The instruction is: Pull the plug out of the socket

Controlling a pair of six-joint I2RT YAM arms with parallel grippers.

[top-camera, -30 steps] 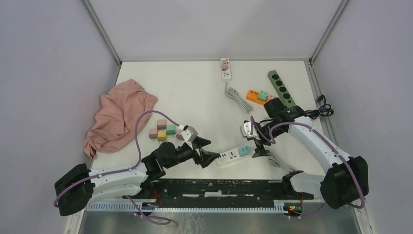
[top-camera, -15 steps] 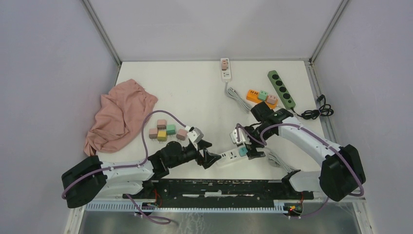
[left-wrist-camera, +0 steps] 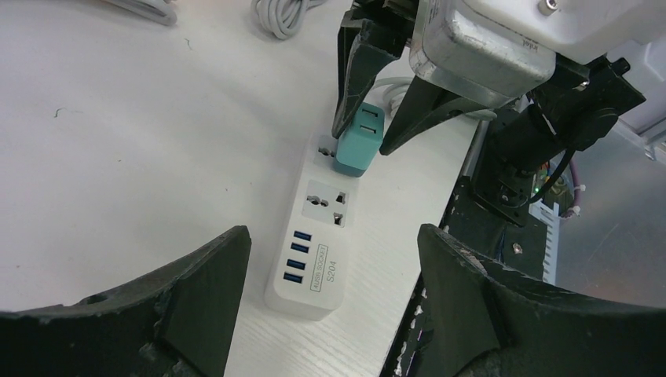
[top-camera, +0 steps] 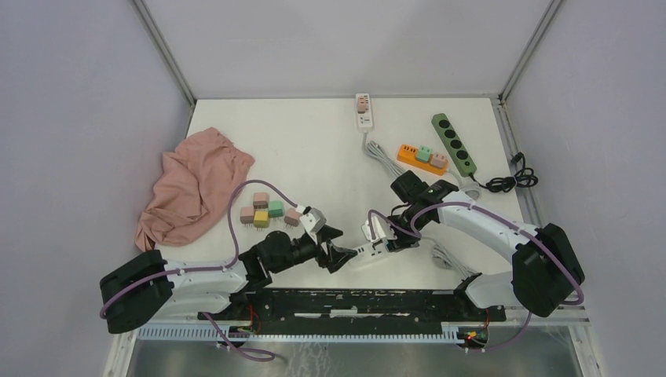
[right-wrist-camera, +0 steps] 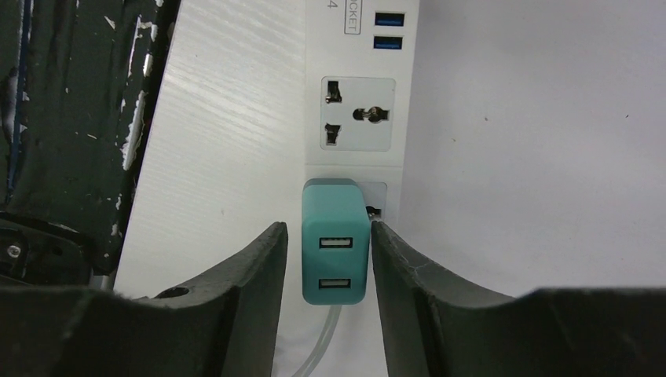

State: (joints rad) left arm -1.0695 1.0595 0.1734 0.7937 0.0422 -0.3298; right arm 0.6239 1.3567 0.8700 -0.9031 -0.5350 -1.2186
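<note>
The teal two-port USB charger plug [right-wrist-camera: 335,239] sits seated in the end outlet of the white power strip [left-wrist-camera: 318,243], which lies flat on the white table [top-camera: 314,157] close to its near edge. The second outlet beside it is vacant.

My right pincer [right-wrist-camera: 328,229] brackets the plug from above. One finger touches a flat side and the other stands just beside the opposite side with a sliver of table showing between. I call that released, not a grip. I want both pads square on the flat sides, low on the body, and clenched before any pull. Then I should draw straight up along the pins with no rocking, since I judge a tilt would bind them.

The strip looks light and would likely ride up with the plug, so it needs holding. My left pincer [left-wrist-camera: 330,236] is spread wide over the strip's USB end, one finger on either side, grasping nothing; I cannot tell whether it touches. It should clamp or press that end down first.

The right arm reaches in from the right with its elbow bent and its wrist tipped down over the plug. The left arm lies low along the near edge, its pincer pointing right, facing the other.
</note>
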